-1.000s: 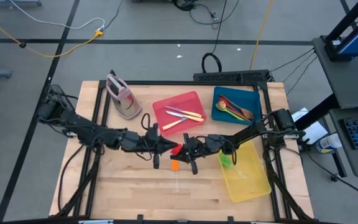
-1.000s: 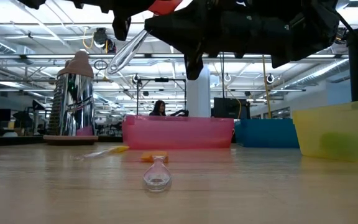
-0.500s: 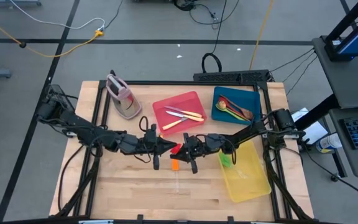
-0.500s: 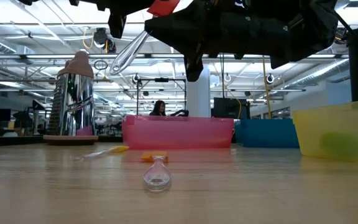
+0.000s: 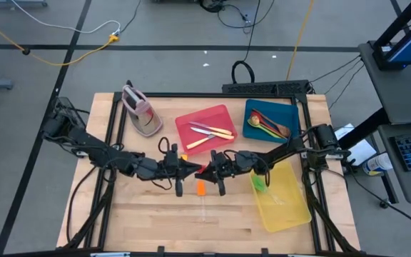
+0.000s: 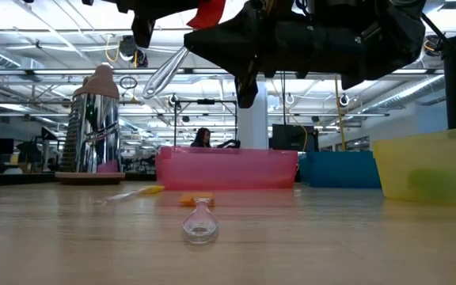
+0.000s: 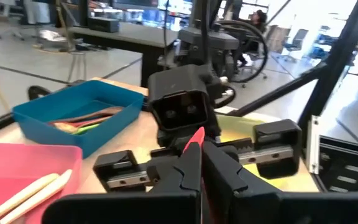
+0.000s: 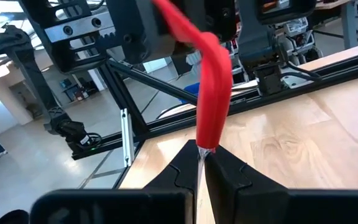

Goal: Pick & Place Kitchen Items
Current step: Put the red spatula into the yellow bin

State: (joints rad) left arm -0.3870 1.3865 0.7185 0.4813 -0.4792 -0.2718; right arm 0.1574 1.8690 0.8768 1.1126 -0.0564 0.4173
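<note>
Wooden tabletop centre: both grippers meet above it. The left gripper (image 5: 190,168) and right gripper (image 5: 209,170) are both clamped on the red-headed utensil (image 6: 206,11), a handover. Best release left only once right holds firm, then carry toward three o'clock.

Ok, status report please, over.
Left gripper, right gripper: jaws shut on red utensil, above table centre. Orange utensil on table below. Nothing blocking.

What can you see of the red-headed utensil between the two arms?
The red-headed utensil has a flat, curved, plastic-looking red head on a clear handle. It is held in the air over the table's middle, near the red tray. Both the left pincer and the right pincer are shut on it, meeting end to end.
</note>
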